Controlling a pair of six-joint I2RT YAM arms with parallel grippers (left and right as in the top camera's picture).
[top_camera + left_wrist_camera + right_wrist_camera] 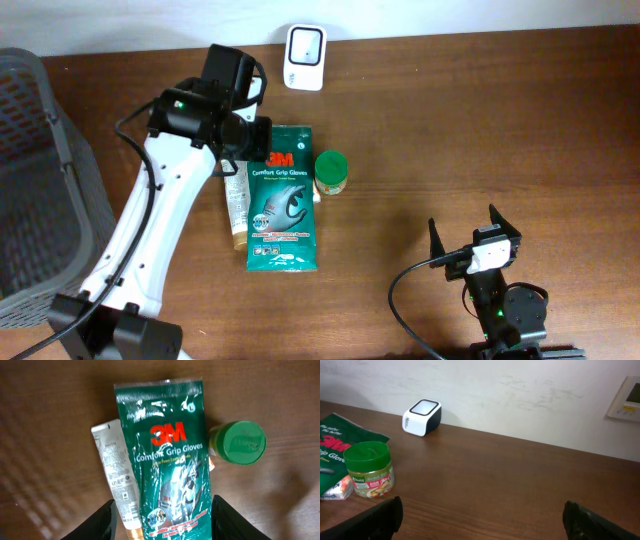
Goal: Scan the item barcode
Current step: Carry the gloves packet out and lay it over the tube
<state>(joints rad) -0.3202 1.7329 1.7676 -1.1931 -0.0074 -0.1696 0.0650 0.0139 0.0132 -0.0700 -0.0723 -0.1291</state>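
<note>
Right tool rests released and empty at 5 o'clock. Left tool hovers released over the 3M glove packet, which lies flat on the surface, ungrasped. Barcode scanner waits at 12 o'clock; pickup and scan both remain.

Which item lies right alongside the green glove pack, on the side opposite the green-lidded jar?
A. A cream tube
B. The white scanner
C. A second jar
A: in the overhead view the cream tube lies along one long edge of the glove pack, while the green-lidded jar stands by the other edge. The left wrist view shows the same.
</note>
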